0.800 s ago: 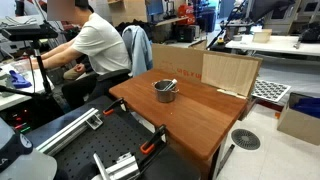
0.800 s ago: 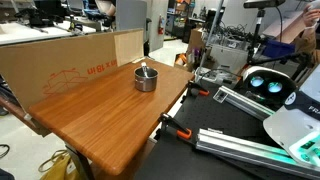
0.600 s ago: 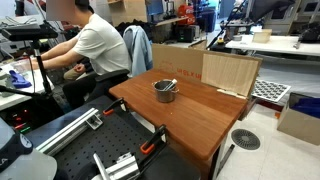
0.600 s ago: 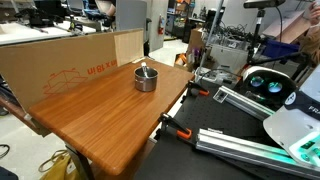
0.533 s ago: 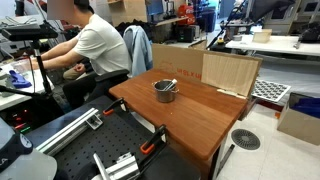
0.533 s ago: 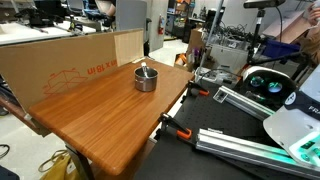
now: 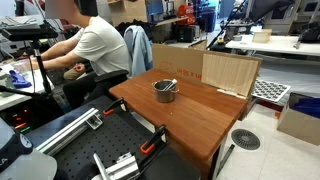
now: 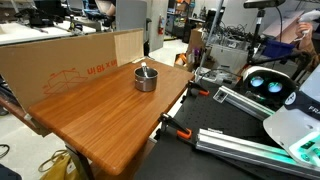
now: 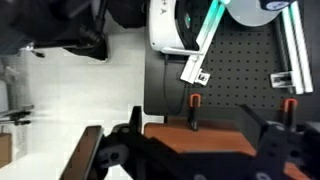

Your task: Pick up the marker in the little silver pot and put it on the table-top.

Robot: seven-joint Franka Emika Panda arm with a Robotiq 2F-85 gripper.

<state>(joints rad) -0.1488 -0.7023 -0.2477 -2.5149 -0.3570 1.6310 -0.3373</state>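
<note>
The little silver pot [image 7: 165, 92] stands on the reddish-brown table-top [image 7: 205, 120] near its far side, and shows in both exterior views [image 8: 146, 79]. The light marker [image 7: 171, 85] leans inside it, its end above the rim [image 8: 143, 70]. In the wrist view my gripper [image 9: 205, 152] is open and empty, its dark fingers spread wide over the near edge of the table-top [image 9: 200, 140]. The pot is out of the wrist view. The gripper does not show in the exterior views.
A pale upright board [image 7: 230, 72] and a cardboard sheet [image 8: 60, 65] stand behind the pot. Orange-handled clamps [image 9: 193, 108] [image 8: 176, 128] sit on the edge of the black base. A black perforated base with metal rails [image 7: 110, 160] lies beside the table. A person [image 7: 95, 48] sits nearby.
</note>
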